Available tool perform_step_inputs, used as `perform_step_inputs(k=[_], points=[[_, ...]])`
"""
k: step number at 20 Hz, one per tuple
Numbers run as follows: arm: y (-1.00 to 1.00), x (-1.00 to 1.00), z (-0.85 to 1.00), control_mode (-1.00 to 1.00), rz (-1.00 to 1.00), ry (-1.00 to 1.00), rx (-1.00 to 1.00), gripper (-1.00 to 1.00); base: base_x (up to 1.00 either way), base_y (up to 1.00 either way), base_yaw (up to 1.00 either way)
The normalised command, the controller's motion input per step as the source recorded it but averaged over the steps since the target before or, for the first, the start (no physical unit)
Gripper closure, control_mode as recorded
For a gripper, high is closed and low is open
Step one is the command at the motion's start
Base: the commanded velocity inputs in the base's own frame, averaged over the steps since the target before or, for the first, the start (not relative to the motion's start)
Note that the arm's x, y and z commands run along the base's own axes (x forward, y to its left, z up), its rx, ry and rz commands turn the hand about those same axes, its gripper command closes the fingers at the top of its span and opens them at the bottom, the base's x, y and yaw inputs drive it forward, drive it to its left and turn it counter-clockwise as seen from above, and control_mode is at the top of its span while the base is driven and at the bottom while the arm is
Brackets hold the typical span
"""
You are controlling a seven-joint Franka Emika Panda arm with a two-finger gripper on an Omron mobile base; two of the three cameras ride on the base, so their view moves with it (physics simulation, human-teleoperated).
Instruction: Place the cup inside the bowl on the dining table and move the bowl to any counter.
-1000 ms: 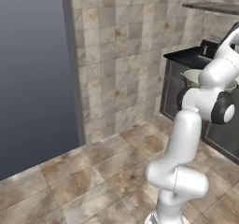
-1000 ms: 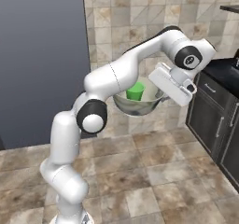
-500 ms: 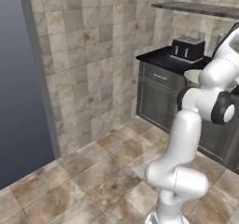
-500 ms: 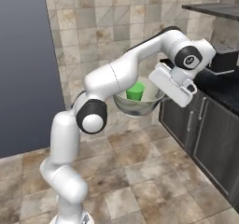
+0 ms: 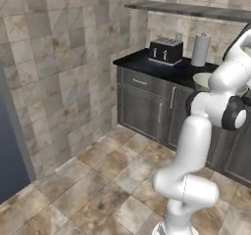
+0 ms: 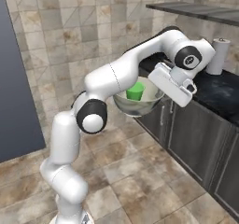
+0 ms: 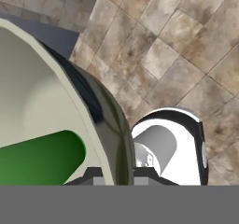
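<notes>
Claw pinches the rim of the bowl, holding it in the air above the floor, near the counter; the cup sits inside.

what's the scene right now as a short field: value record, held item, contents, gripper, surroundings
held item: round deep pale cream bowl, carried in the air above the tiled floor
contents: small bright green plastic cup inside the bowl
gripper: gripper shut on the bowl's rim
nearest surface: black marble counter over grey cabinets
on counter: dark toaster, white paper towel roll
bowl on counter: not yet
</notes>
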Motion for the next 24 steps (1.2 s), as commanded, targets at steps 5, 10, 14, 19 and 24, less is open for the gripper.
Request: perform_step_inputs(k=[5,10,14,19,24], points=[[0.00,0.00,0.00,1.00,0.00,0.00,0.00,1.00,0.38,-0.18,-0.36],[0.00,0.00,0.00,1.00,0.00,0.00,0.00,1.00,0.38,-0.09,-0.39],[0.00,0.00,0.00,1.00,0.00,0.00,0.00,1.00,0.39,0.00,-0.42],[0.00,0.00,0.00,1.00,0.00,0.00,0.00,1.00,0.41,0.00,-0.43],[0.00,0.00,0.00,1.00,0.00,0.00,0.00,1.00,0.48,0.00,-0.43]])
